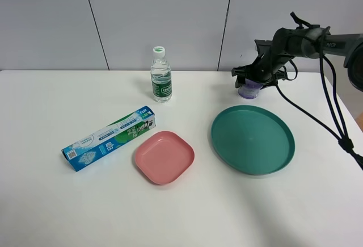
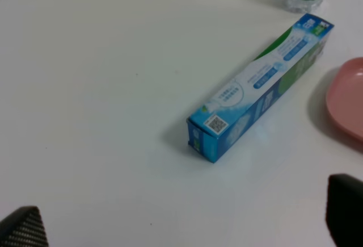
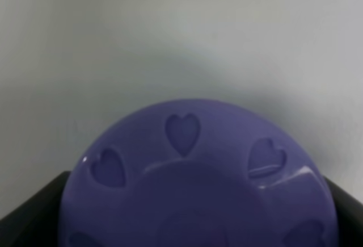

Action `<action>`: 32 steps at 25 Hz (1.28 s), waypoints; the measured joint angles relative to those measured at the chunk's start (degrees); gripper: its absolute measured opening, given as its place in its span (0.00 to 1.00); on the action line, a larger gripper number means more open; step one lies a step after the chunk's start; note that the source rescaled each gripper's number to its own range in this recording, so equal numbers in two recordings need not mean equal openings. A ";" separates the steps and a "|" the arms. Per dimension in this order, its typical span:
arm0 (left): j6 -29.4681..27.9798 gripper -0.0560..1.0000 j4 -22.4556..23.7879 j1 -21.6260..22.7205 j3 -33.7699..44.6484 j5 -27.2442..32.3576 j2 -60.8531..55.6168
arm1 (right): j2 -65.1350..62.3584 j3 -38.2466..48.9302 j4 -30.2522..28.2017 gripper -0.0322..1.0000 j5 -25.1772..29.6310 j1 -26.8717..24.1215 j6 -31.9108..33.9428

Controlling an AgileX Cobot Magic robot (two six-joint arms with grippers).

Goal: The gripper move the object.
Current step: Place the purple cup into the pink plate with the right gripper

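Purple jar sits at the far right of the white table, near the back edge and just behind the teal plate, apart from its rim. Its lid, stamped with small hearts, fills the lower part of the right wrist view.

The right gripper is down over the jar. Its 2 black fingers show at either side of the lid, right against its edge as far as that view lets me see. The jaws are closed on the jar. They grip the jar, not only flank it; I cannot tell if the jar's base is on the table or just off it.

For this step I would want the grip settled before any travel: both fingers square on opposite sides of the round body, low enough to catch the body and not just the lid. A squat, smooth jar can twist or slip out if it is pinched off-centre. Lift straight up first, then carry it. The teal plate is the nearest thing in the way, so its rim needs clearance.

The left gripper is spread wide with nothing between its tips, above bare table near the blue toothpaste box.
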 joint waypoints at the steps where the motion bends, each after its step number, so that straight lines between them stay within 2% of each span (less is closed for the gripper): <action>1: 0.00 1.00 0.00 0.00 0.00 0.00 0.00 | -0.15 -0.51 0.00 0.04 0.99 0.00 0.00; 10: 0.00 1.00 0.00 0.00 0.00 0.00 0.00 | -7.17 -6.89 -0.05 0.04 14.38 0.87 -2.32; 17: 0.00 1.00 0.00 0.00 0.00 0.00 0.00 | -12.27 -7.30 -0.02 0.04 25.00 4.46 -7.44; 23: 0.00 1.00 0.00 0.00 0.00 0.00 0.00 | -14.33 -7.32 1.04 0.04 31.18 12.62 -11.60; 32: 0.00 1.00 0.00 0.00 0.00 0.00 0.00 | -15.24 -7.32 1.42 0.04 31.23 28.53 -15.08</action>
